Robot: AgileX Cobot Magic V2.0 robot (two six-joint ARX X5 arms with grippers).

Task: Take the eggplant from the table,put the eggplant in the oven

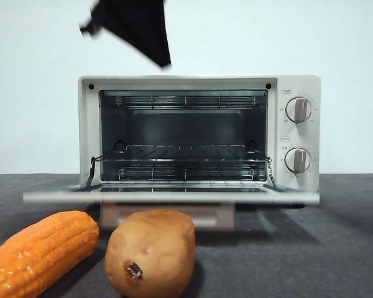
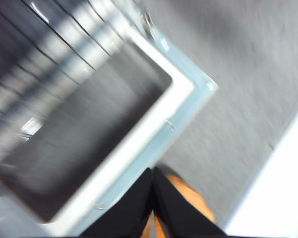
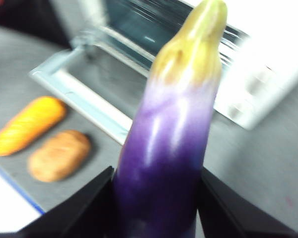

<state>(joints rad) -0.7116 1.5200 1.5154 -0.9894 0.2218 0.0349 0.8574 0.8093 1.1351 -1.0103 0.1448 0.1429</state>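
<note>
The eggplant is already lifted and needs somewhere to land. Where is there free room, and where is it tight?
Free: the oven's wire rack, and the open door. Crowded: the table before the door, where the corn and potato lie close together.

I can read no text with confidence. On the oven (image 1: pixel 199 136), small grey labels sit above each of the two knobs (image 1: pixel 298 109) on the right panel, with faint dial markings around them; all are too small to make out.
</note>
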